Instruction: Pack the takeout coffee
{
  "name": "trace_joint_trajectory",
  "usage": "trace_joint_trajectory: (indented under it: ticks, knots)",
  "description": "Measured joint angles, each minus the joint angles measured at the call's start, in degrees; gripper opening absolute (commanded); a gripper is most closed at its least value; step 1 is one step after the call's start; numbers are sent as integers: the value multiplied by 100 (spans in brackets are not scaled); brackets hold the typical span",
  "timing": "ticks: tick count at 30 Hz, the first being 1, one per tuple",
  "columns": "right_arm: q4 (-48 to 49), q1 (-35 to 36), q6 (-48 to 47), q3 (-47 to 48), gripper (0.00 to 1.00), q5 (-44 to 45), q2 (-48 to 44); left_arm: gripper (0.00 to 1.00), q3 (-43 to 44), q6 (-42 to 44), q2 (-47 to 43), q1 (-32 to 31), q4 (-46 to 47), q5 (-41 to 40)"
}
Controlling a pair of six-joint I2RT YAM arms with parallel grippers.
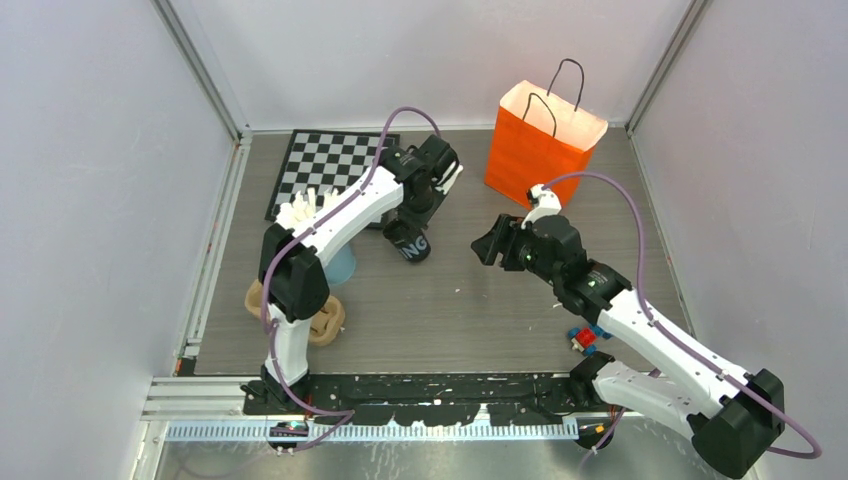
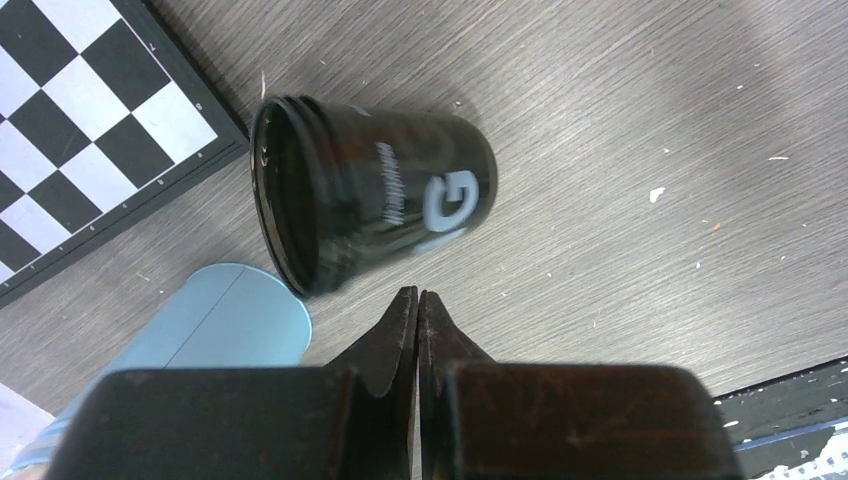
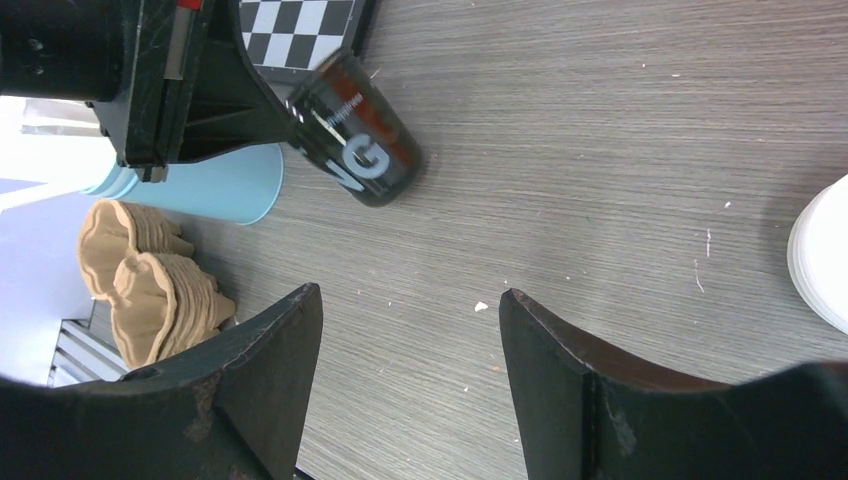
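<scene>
Nearest our bases, a stack of tan moulded-pulp cup carriers point(image 1: 325, 322) sits on the grey wood-grain surface point(image 1: 450, 320), with a light-blue paper cup point(image 2: 230, 320) just beyond it.

Further out, our left hand point(image 2: 418, 297) is pinched fully closed with nothing between its fingers. The small black paper cup with pale print point(image 2: 375, 195) is just past its tips, uncapped and tipped over, its mouth towards the black-and-white chequered board point(image 1: 325, 165).

Our right hand point(image 3: 408, 295) hovers wide open and empty, apart from the cup.

The tall orange paper bag with cord handles point(image 1: 540, 150) stands at the far edge, well away.

We judge the main risks to be these:
- Closed fingers can only nudge the cup, so it may roll off.
- A hard squeeze could crush its thin wall.
- The light bag may topple on loading.
</scene>
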Motion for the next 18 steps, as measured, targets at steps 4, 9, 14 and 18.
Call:
trace_joint_trajectory:
  ticks: [4,9,14,18]
  knots:
    - [116,-2,-2,-2,70,-9,146,0,0,-4,0,0,-37,13]
    - [446,-2,-22,-111,73,-140,415,11,-11,-31,-4,0,-20,160]
    - [822,35,-127,-302,79,-234,614,52,-22,-151,-37,50,-4,42]
    - [1475,225,-468,-245,84,-229,1185,82,-63,-330,-208,345,17,52]
